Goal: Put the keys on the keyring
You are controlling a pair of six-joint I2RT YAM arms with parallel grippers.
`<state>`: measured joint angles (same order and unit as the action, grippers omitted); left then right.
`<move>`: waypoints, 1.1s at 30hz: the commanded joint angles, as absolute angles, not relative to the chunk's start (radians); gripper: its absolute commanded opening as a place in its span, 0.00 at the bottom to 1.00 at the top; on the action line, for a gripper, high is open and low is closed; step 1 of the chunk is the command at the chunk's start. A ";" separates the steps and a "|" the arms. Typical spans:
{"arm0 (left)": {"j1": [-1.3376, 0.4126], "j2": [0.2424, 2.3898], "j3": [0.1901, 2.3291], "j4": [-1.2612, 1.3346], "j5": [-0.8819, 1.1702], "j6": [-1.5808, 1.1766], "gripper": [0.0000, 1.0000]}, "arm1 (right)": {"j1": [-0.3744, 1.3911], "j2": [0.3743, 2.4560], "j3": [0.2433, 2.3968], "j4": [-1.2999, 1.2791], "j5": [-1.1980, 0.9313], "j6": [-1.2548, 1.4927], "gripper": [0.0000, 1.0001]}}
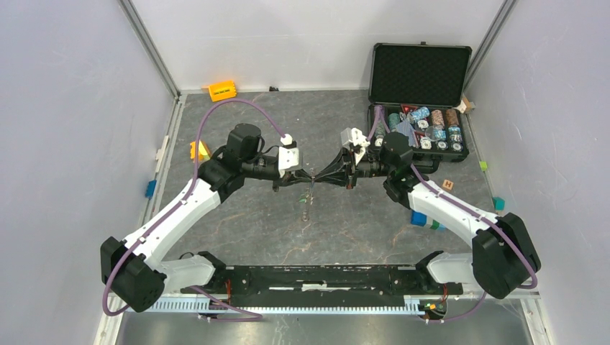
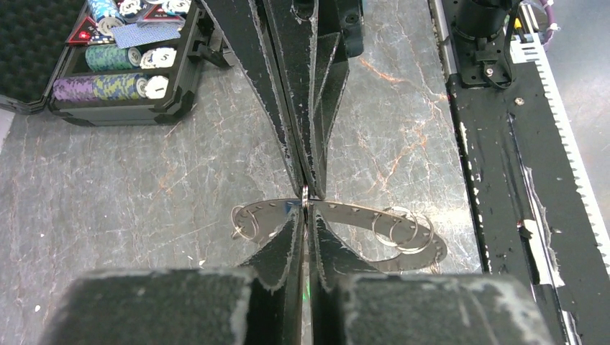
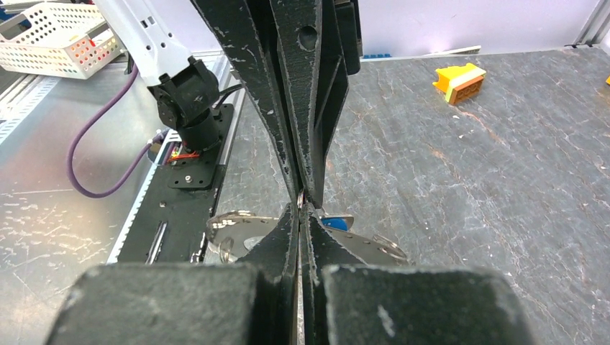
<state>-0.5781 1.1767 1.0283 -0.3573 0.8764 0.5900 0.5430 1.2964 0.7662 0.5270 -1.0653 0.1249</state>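
Note:
My two grippers meet tip to tip above the middle of the table. The keyring (image 2: 360, 215), a flat grey metal ring with holes along its rim, hangs at that meeting point and carries small split rings (image 2: 403, 231). The left gripper (image 2: 305, 207) is shut on the keyring's rim from one side. The right gripper (image 3: 302, 208) is shut on it from the other side. A blue key head (image 3: 337, 222) shows just beyond the right fingertips, against the keyring (image 3: 237, 224). A green sliver (image 2: 308, 287) shows in the slit between the left fingers. The keys' blades are hidden.
An open black case (image 1: 417, 108) of poker chips stands at the back right. An orange block (image 1: 222, 90) lies at the back wall, and a yellow one (image 1: 198, 151) at the left edge. Blue and green blocks (image 1: 424, 219) sit by the right arm. The black base rail (image 1: 324, 277) runs along the near edge.

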 commanded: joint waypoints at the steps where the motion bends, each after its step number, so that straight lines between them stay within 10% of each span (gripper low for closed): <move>1: -0.577 1.174 1.039 -0.318 0.921 0.561 0.04 | 0.541 1.270 0.775 0.554 -1.070 0.112 0.00; 33: -0.631 1.190 1.095 -0.440 0.728 0.560 0.02 | 0.622 1.269 0.930 0.078 -0.917 -0.285 0.30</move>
<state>-0.6243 1.1934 1.0420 -0.4526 0.7330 0.5591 0.6102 1.2770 0.8940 0.0994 -0.9333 -0.2501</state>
